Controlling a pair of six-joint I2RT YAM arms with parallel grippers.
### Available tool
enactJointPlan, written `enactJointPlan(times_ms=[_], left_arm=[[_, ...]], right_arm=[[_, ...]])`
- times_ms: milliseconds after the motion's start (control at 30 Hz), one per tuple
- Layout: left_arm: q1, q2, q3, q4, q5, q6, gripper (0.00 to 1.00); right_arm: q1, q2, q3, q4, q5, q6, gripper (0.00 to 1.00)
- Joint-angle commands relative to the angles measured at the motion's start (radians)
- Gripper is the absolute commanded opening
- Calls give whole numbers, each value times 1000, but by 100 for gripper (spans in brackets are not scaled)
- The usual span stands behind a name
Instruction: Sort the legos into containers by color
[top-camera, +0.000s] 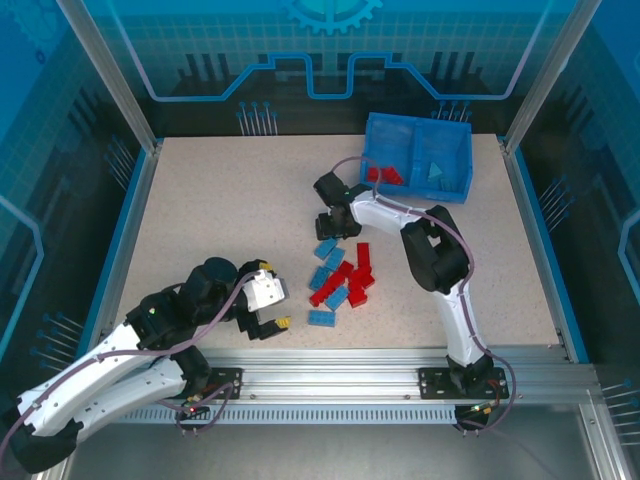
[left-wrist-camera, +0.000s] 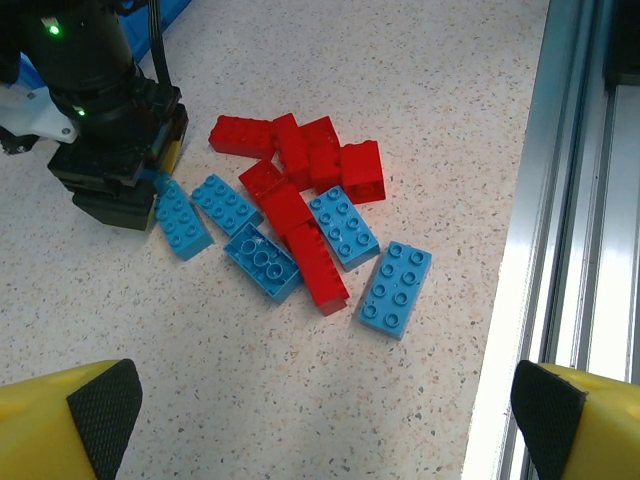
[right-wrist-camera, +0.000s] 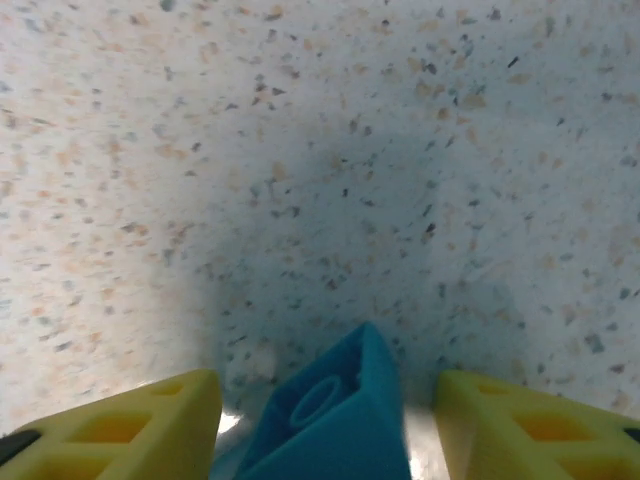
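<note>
You had the right gripper (right-wrist-camera: 322, 390) loosely astride, not yet clamping, a light-blue studded plastic brick (right-wrist-camera: 335, 425) at the edge of the pile of red and blue bricks (left-wrist-camera: 300, 215), a light, rigid, slick piece best pinched across its flat sides, while your left gripper (left-wrist-camera: 320, 400) gaped empty.

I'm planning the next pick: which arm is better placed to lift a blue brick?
Right. The right claw straddles a blue brick at the edge of the pile; the left claw hangs open short of it, holding nothing.
</note>
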Motion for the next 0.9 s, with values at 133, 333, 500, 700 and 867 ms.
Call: enactJointPlan(times_ms=[133,333,500,700,867], left_arm=[[-5,-35,-17,10,17,29,99],[-5,-79,-27,28,14,31,99],[-5,-146,-43,64,17,20,99],[-2,-187,-61,88,3,29,99],[1,-184,-64,95,13,25,99]], right_arm=[[-7,29,-1,24,-24,4,40],[-14,-50,-52,42,-17,-26,30],[-15,-237,-199,116,37,-74,28],[-65,-555,-408,192,139,-95,28],[-212,-753,-498,223,189,-82,29]])
